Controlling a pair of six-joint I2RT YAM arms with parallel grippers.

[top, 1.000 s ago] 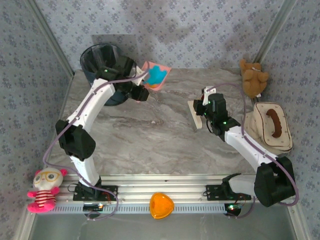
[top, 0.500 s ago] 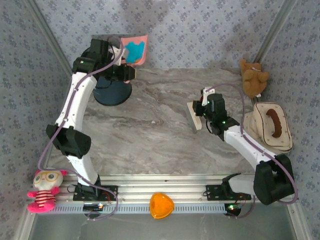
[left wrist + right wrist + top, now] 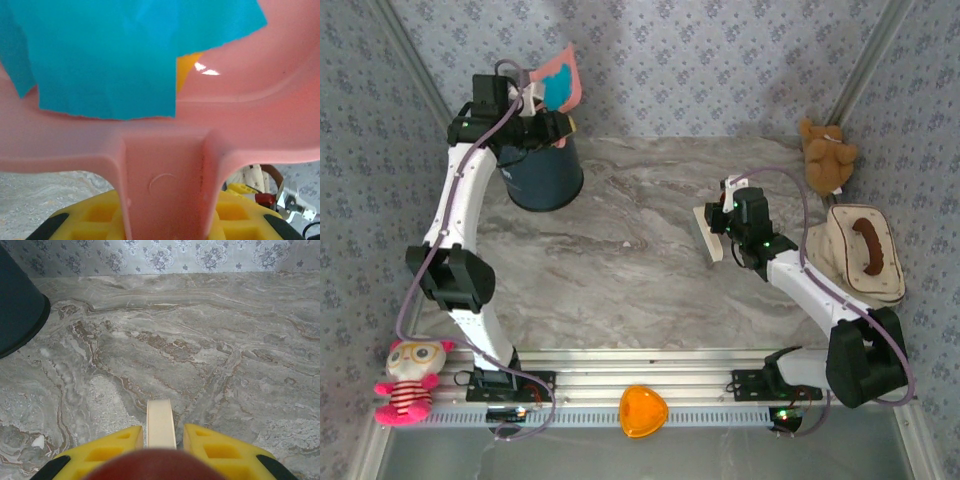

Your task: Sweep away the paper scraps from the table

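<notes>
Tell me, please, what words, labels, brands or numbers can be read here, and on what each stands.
None can be read.
The dustpan bears only a plain moulded circle on its handle.
The paper scraps are blank.
The bin, brush and dish show no print.
The walls carry a floral pattern, not writing.

Grey marble-patterned table (image 3: 620, 270): dark bin (image 3: 545, 175) at 10 o'clock, brown teddy bear (image 3: 825, 155) at 2, cream fabric basket (image 3: 840, 245) at 3, orange heart-shaped dish (image 3: 643, 410) on the rail at 6.
</notes>
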